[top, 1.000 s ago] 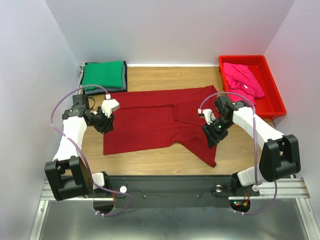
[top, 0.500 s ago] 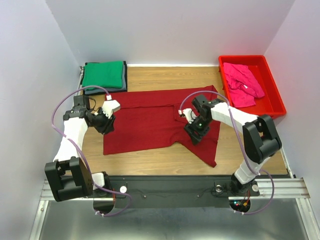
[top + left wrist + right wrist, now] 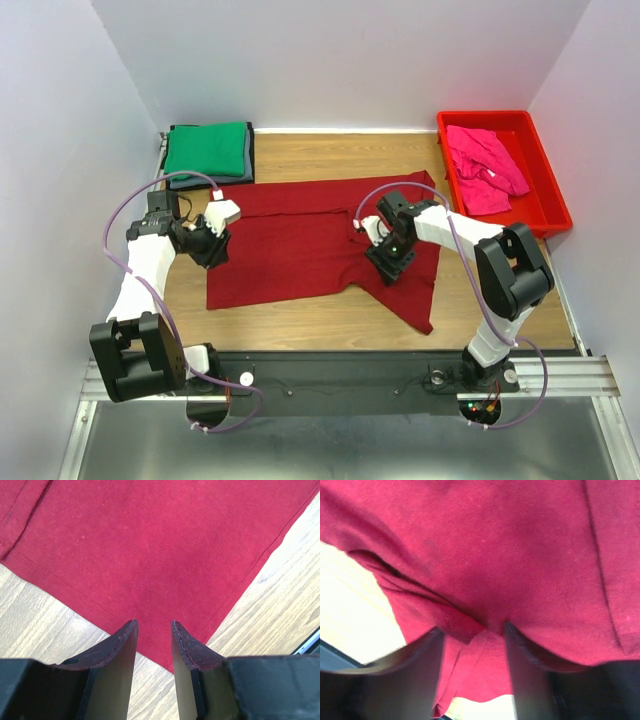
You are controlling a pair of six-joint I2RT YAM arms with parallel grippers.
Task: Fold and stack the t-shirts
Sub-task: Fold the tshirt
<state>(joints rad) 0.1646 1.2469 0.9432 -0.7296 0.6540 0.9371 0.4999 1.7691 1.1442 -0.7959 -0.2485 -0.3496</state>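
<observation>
Dark red soft-cloth t-shirt lies flat mid-table, long axis 9-to-3 o'clock. Left gripper sits over its 9 o'clock hem corner, jaws apart, nothing between them. Right gripper looks nearer the job: pressed into the shirt's 3 o'clock part, a cloth fold between its jaws. Clamped or not, can't tell.

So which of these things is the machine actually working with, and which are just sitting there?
Part of the job: maroon t-shirt, spread out.
Just lying about: green t-shirt, folded on the dark grey t-shirt; pink t-shirt, crumpled in the red tray; red tray; wooden table.
</observation>
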